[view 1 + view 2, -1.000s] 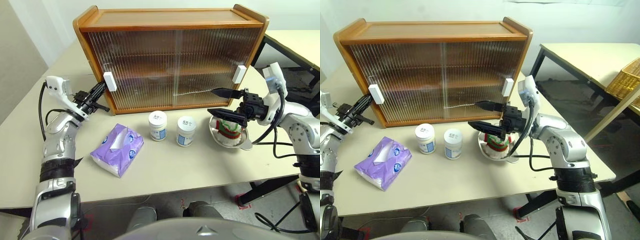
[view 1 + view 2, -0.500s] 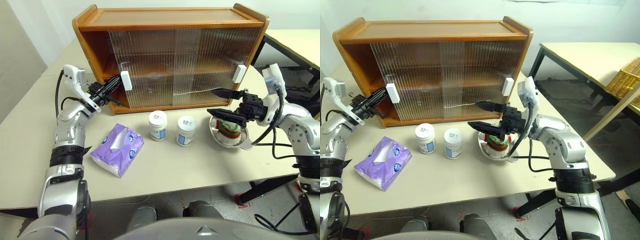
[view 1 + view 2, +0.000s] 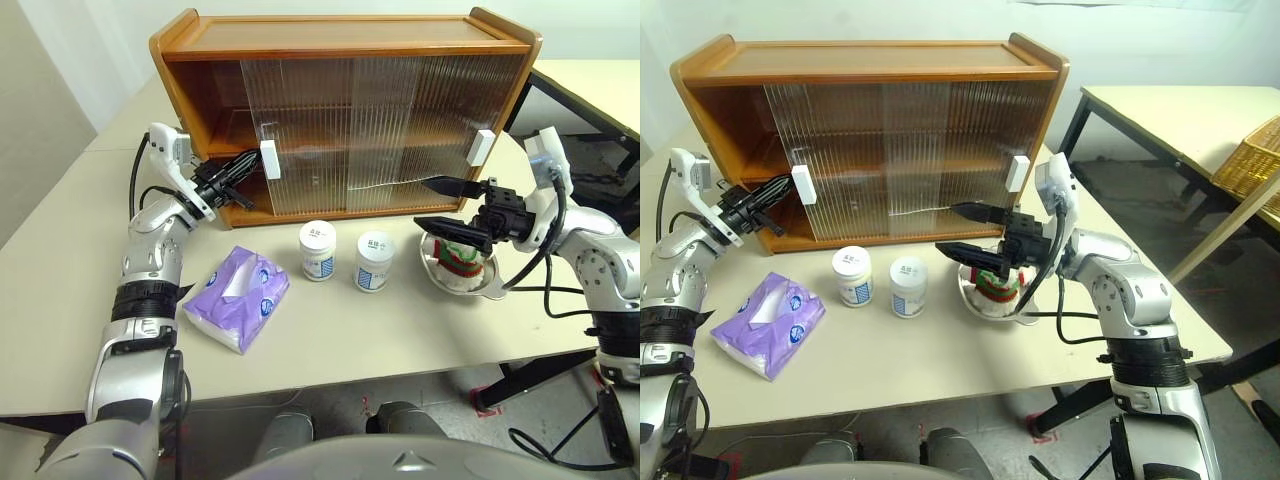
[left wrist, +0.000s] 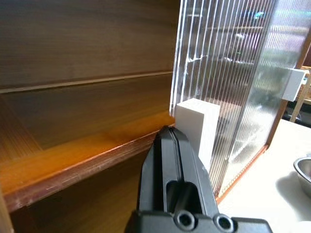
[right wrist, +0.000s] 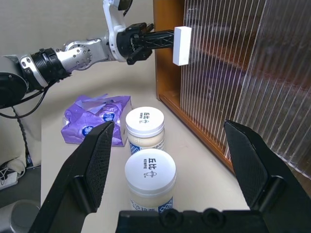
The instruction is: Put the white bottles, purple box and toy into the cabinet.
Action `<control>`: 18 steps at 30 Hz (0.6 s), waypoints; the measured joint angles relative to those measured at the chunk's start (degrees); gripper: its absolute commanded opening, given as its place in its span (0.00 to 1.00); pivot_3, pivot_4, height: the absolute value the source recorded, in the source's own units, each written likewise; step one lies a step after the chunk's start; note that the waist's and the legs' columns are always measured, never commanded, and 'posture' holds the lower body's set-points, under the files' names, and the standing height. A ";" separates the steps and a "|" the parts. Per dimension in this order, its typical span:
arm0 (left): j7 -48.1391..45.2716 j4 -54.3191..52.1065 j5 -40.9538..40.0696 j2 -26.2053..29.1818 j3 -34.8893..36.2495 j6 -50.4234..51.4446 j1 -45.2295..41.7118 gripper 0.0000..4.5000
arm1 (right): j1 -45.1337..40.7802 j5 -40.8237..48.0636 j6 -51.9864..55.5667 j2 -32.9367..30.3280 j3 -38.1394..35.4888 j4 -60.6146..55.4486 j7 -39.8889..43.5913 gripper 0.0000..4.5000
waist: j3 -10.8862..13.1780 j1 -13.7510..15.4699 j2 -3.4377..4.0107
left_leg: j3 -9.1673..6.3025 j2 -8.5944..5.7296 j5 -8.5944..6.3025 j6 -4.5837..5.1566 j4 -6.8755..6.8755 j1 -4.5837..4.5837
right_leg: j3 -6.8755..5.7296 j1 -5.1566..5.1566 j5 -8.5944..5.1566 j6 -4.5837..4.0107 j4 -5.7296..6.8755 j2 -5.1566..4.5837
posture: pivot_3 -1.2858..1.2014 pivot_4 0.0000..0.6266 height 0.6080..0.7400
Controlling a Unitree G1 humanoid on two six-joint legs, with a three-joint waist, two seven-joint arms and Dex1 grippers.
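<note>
Since the earlier frames, the left ribbed translucent sliding door (image 3: pixel 330 130) of the large brown wooden two-shelf cabinet (image 3: pixel 340 40) has travelled rightward, its white rectangular handle (image 3: pixel 270 160) carried from the cabinet's left edge to a point well inside the frame, exposing the left end of both wooden shelves (image 4: pixel 73 145). The left gripper (image 3: pixel 245 165) has moved with it; its two black fingers are pressed together, tips against the left face of that handle, pushing rather than pinching. Judgement: door opening is the step in hand and is only partly complete, though the gap now looks wide enough to admit small items. On the table (image 3: pixel 400 330), just in front of the opening, lies the soft purple plastic tissue pack (image 3: pixel 236 299), white tissue showing at its slit. To its right stand the two squat white plastic jars with blue-printed labels (image 3: pixel 318 250) (image 3: pixel 373 262), side by side and apart from the cabinet base. Further right, the small white plush toy with red and green scarf (image 3: pixel 460 262) sits in a round steel bowl (image 3: pixel 490 290). The right gripper (image 3: pixel 437 205) hovers above that bowl, fingers spread wide, holding nothing. None of the four items is inside the cabinet yet.
</note>
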 measured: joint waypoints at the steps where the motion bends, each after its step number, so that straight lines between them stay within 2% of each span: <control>1: -0.15 0.56 0.21 -0.45 -0.30 -0.03 -0.56 0.01 | 0.02 0.00 0.00 0.01 0.00 -0.05 -0.01 1.00 | 0.00 0.21 0.01 | -0.02 -0.03 0.01 0.02 0.01 0.00 | -0.01 0.02 0.02 0.02 0.00 -0.03 | 0.47 0.00 1.00; 8: -2.19 2.86 1.30 -2.98 -3.49 -0.19 -4.56 0.01 | 0.34 0.00 0.00 0.00 0.00 -0.43 -0.18 1.00 | 0.02 -0.17 0.02 | 0.02 -0.07 0.03 0.05 0.09 -0.03 | 0.05 0.03 0.05 0.08 -0.01 -0.13 | 0.47 0.00 1.00; 18: -3.21 5.10 2.15 -4.96 -4.10 -0.63 -7.13 0.01 | 0.51 0.00 0.00 -0.02 0.00 -0.67 -0.57 1.00 | 0.03 -1.12 0.04 | 0.05 -0.03 -0.04 0.17 -0.01 -0.07 | 0.02 0.05 0.09 0.34 -0.30 -0.01 | 0.47 0.00 1.00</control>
